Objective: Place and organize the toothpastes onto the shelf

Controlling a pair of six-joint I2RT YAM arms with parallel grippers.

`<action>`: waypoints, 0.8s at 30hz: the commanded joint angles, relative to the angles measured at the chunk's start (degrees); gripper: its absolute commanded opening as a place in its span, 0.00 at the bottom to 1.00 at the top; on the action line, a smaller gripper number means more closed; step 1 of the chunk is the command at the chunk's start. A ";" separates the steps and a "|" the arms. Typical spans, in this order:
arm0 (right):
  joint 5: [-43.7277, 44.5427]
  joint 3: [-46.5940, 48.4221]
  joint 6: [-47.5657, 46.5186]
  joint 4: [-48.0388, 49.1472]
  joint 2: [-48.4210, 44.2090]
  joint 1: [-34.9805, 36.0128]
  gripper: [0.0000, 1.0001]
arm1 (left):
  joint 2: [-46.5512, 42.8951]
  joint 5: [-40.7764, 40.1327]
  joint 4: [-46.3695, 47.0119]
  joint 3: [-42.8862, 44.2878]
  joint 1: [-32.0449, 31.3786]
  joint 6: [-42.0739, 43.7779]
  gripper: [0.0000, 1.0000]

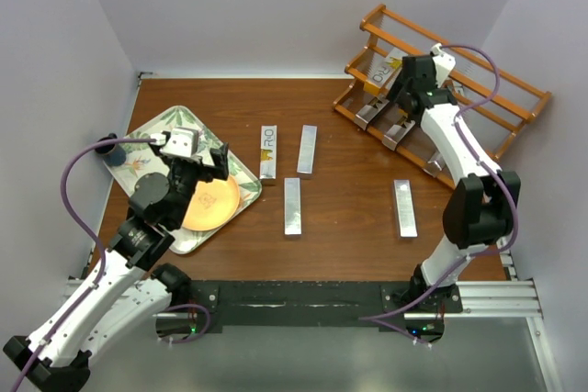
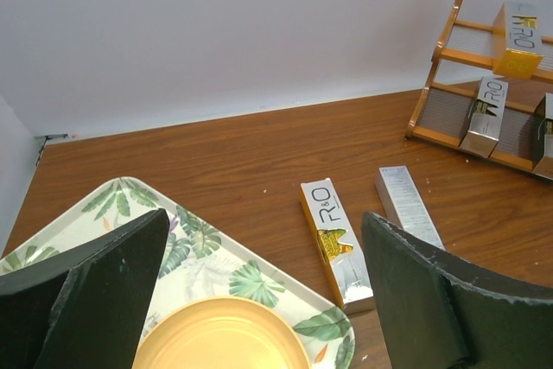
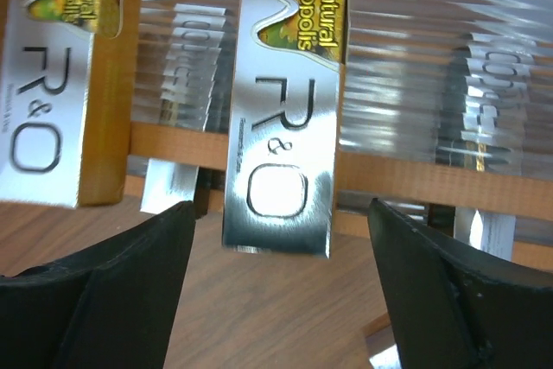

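Right pincer (image 3: 275,222) up against the shelf (image 1: 371,20), fingers spread to either side of an R&O toothpaste carton (image 3: 281,110), with a clear gap on each flank, so no grip on it. That carton on the ribbed clear panel, long axis running straight away from the pincer up the slope, silver end hanging just past a wooden rail toward the fingertips. A second R&O carton (image 3: 52,92) parallel and just beside it, outside one finger.

Left pincer (image 2: 266,222) likewise wide open and empty, hovering over the leaf-patterned tray (image 2: 112,196), well apart from the shelf.

Judged as next: fetching one of four cartons flat on the tabletop (image 1: 349,227).
- **Lone silver carton** (image 1: 404,207): behind and below the right pincer, back toward that arm's base, nearer to it than to the left arm. Long axis near-to-far, roughly in line with the reach. Likely a pull-back, a descent, and fingers set across the narrow width.
- **Lettered carton** (image 2: 335,244), **plain carton** (image 2: 409,205) and **third silver carton** (image 1: 292,206): closer to the left pincer, ahead of it and to its right, long axes pointing away from it.
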 commanded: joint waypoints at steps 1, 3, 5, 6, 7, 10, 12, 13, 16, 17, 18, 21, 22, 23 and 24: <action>-3.08 -4.82 -0.76 3.43 -8.60 -0.17 0.92 | 0.89 0.64 1.61 0.26 0.10 -0.67 0.98; -4.40 -7.46 -1.38 4.40 -12.89 -0.17 0.96 | 1.51 0.73 1.52 0.35 0.19 -0.76 0.98; -6.42 -11.77 -1.91 5.01 -15.98 -0.08 0.98 | 2.91 0.90 1.52 0.35 0.19 -1.11 0.98; -7.12 -13.35 -2.08 5.97 -20.00 -0.08 0.98 | 3.44 0.90 1.52 0.61 0.19 -1.29 0.98; -8.43 -16.67 -2.78 6.68 -21.95 -0.08 0.98 | 5.10 0.82 -0.31 0.88 0.19 -1.73 0.98; -9.41 -21.78 -4.01 7.83 -30.37 -0.08 0.98 | 9.84 0.38 -2.77 2.72 0.19 -3.91 0.98; -10.29 -23.90 -5.24 8.09 -33.99 -0.17 0.98 | 12.84 0.20 -4.54 5.17 0.19 -6.81 0.99; -10.38 -25.74 -6.12 8.01 -37.67 0.01 0.98 | 16.25 0.03 -6.37 6.14 0.27 -7.96 0.99; -10.82 -29.69 -6.92 8.44 -44.00 -0.08 0.98 | 23.36 -0.32 -10.76 10.62 0.27 -12.70 1.00; -11.17 -30.67 -7.01 8.79 -45.68 -0.08 0.98 | 25.23 -0.50 -11.92 13.07 0.19 -13.93 1.00; -11.43 -31.55 -7.36 8.97 -46.83 -0.08 0.98 | 28.90 -0.50 -12.80 14.31 0.27 -15.77 1.00; -13.45 -34.80 -8.23 9.41 -50.70 -0.08 0.98 | 35.67 -0.07 -15.18 18.53 0.27 -18.51 1.00; -13.72 -36.29 -9.02 9.67 -51.41 -0.08 0.98 | 37.36 0.55 -15.70 19.50 0.27 -18.86 1.00; -13.98 -37.00 -9.29 10.11 -52.28 -0.17 0.98 | 38.94 1.07 -16.06 21.43 0.27 -19.22 1.00; -14.42 -37.62 -9.47 10.29 -52.82 -0.08 0.98 | 42.00 1.60 -16.84 22.40 0.19 -20.09 1.00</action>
